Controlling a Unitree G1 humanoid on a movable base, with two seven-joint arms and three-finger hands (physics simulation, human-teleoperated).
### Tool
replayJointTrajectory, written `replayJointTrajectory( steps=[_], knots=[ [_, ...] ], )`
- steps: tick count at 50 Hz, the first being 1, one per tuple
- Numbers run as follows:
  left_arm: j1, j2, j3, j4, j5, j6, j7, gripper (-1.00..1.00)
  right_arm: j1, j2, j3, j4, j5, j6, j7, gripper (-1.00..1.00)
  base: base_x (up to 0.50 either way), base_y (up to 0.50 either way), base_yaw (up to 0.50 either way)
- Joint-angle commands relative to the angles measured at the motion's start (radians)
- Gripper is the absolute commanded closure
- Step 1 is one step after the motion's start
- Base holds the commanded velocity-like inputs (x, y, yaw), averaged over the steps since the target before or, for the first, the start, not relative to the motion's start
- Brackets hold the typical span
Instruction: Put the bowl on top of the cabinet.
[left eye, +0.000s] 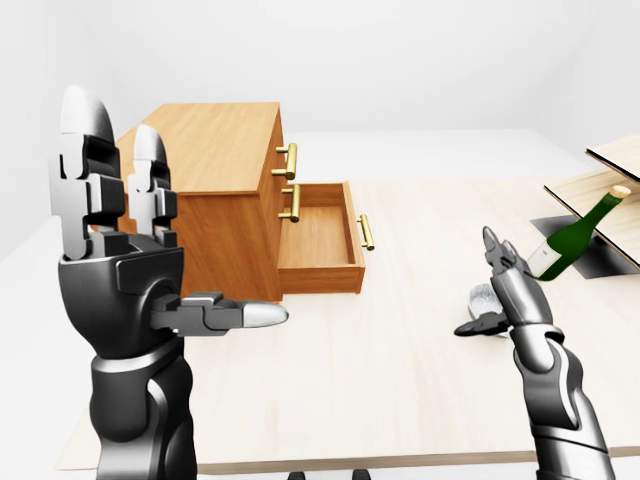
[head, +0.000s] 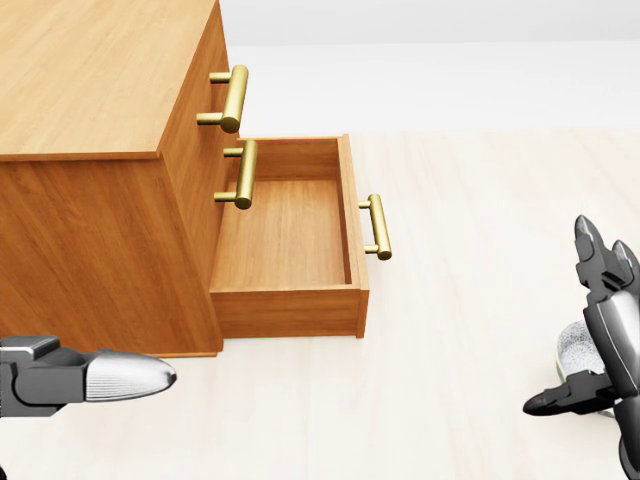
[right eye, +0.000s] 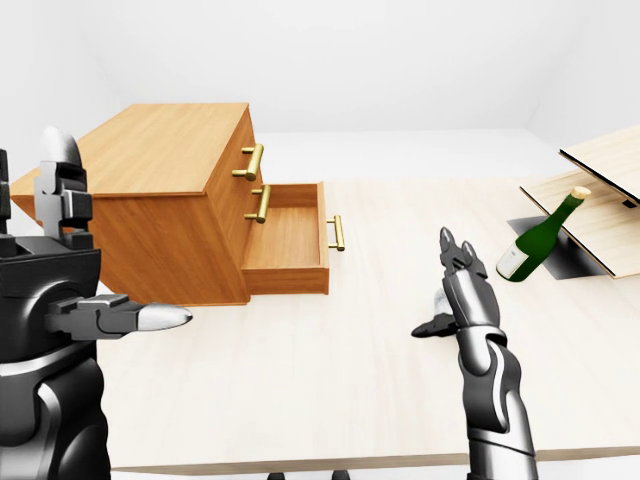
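The bowl (head: 574, 349), small and pale grey, sits on the light table (left eye: 400, 370) at the right, partly hidden by my right hand. That right hand (left eye: 480, 283) stands open and upright at the bowl's near side, thumb stretched under its rim, fingers not closed round it. The wooden cabinet (left eye: 215, 150) stands at the left with a flat bare top; its lower drawer (head: 285, 235) is pulled out and holds nothing. My left hand (left eye: 175, 215) is raised in the left of the left-eye view, fingers straight up, thumb pointing right, open and holding nothing.
A green wine bottle (left eye: 578, 233) leans tilted against slanted wooden boards (left eye: 610, 190) at the right edge, over a dark opening (left eye: 598, 255). Brass handles (head: 235, 98) stick out from the cabinet's drawers. The table's near edge runs along the bottom of the eye views.
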Motion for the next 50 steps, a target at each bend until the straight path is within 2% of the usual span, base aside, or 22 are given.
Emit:
replayJointTrajectory(
  steps=[1, 20, 50],
  knots=[
    [0.006, -0.002, -0.005, 0.008, 0.005, 0.0, -0.002, -1.0, 0.013, -0.003, -0.008, 0.017, -0.019, -0.013, -0.008, -1.0, 0.0, 0.0, 0.0],
    [0.006, -0.003, -0.002, 0.005, 0.006, 0.0, -0.004, -1.0, 0.03, -0.012, -0.026, 0.023, -0.036, -0.013, -0.006, -1.0, 0.0, 0.0, 0.0],
    [-0.003, 0.001, 0.003, 0.005, -0.001, 0.0, 0.001, -1.0, 0.045, -0.026, -0.019, 0.13, -0.073, -0.013, -0.068, -1.0, 0.0, 0.0, 0.0]
  ],
)
